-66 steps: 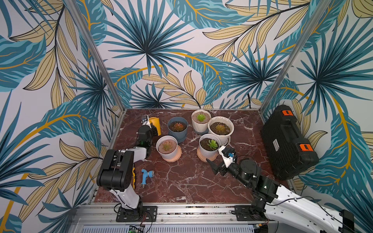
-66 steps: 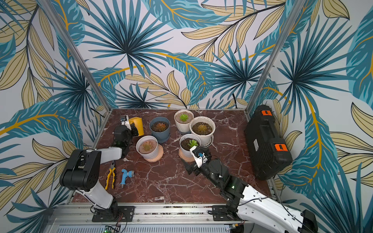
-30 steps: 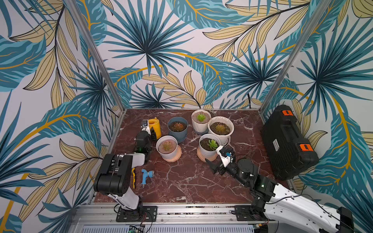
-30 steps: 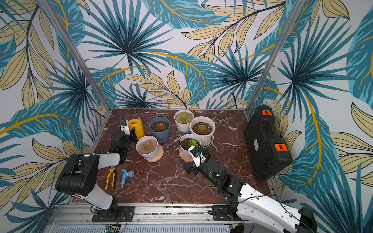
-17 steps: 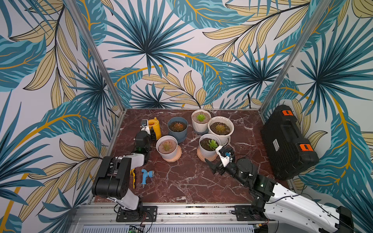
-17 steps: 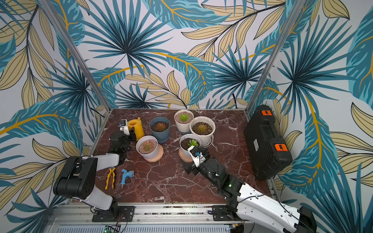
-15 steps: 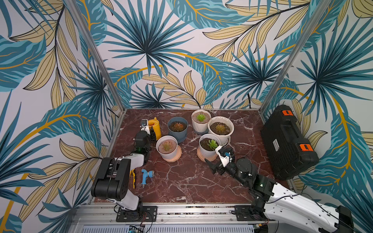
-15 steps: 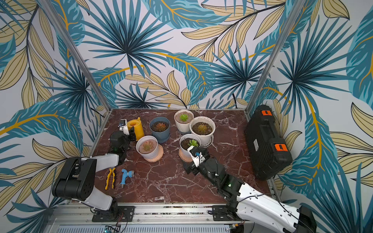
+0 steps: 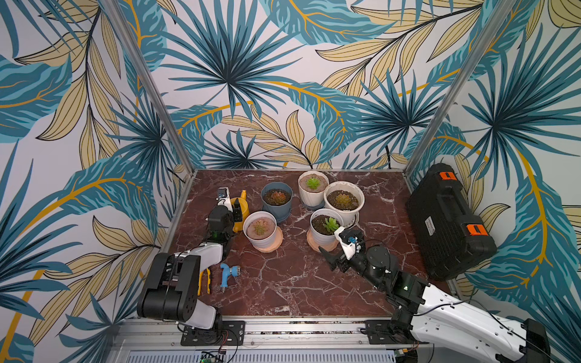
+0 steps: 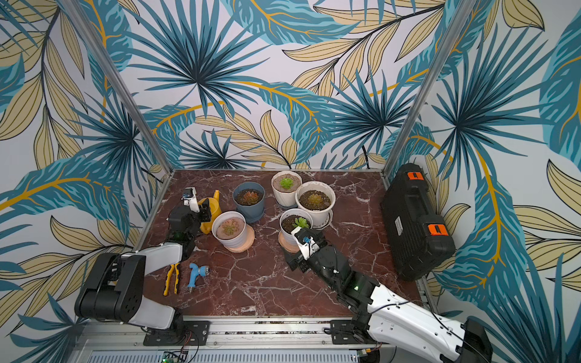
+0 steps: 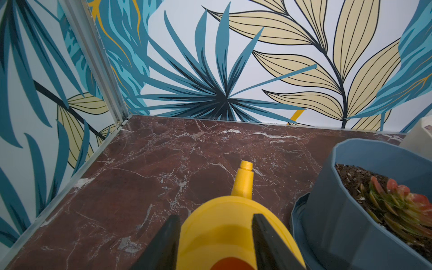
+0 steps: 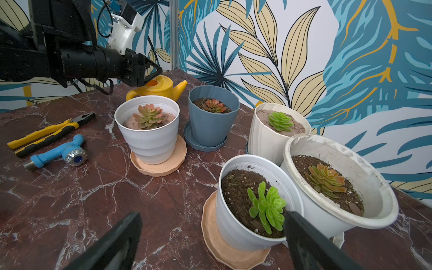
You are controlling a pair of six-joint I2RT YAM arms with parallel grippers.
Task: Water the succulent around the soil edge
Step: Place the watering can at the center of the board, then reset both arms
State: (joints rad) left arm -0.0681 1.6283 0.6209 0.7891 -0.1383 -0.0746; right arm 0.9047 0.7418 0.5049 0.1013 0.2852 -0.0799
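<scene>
A yellow watering can stands on the marble table at the back left, spout toward the back wall. My left gripper hovers at the can's top. Its jaws are open, just over the yellow body. Several potted succulents stand mid-table. My right gripper is wide open, in front of a white pot holding a green succulent in dark soil. It holds nothing.
A blue pot sits right beside the can, and a white pot on a peach saucer is just in front of it. Yellow pliers and a blue hose nozzle lie front left. A black case stands at the right edge.
The left gripper's jaws have spread apart at the watering can, which has been lowered onto the table. The right arm has barely moved.
</scene>
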